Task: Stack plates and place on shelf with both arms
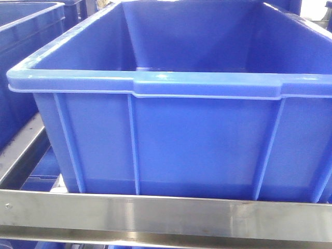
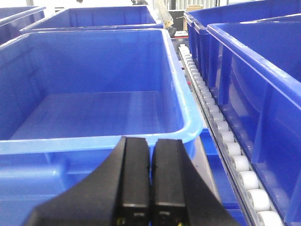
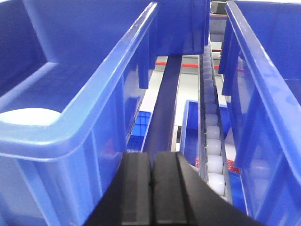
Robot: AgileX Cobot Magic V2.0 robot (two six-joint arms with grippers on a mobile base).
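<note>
No plates show clearly in any view. A pale round patch (image 3: 28, 117) lies low inside the blue crate on the left of the right wrist view; I cannot tell whether it is a plate. The shelf's brushed-steel front rail (image 1: 166, 215) runs across the bottom of the front view. My left gripper (image 2: 151, 141) is shut on nothing, in front of a blue crate's near rim. My right gripper (image 3: 152, 155) is also shut and empty, pointing along the gap between two crates.
A big blue ribbed crate (image 1: 176, 140) stands on the rack and fills the front view, with another crate (image 1: 26, 31) to its left. More blue crates (image 2: 94, 108) (image 3: 263, 94) flank white roller tracks (image 2: 225, 141) (image 3: 211, 136).
</note>
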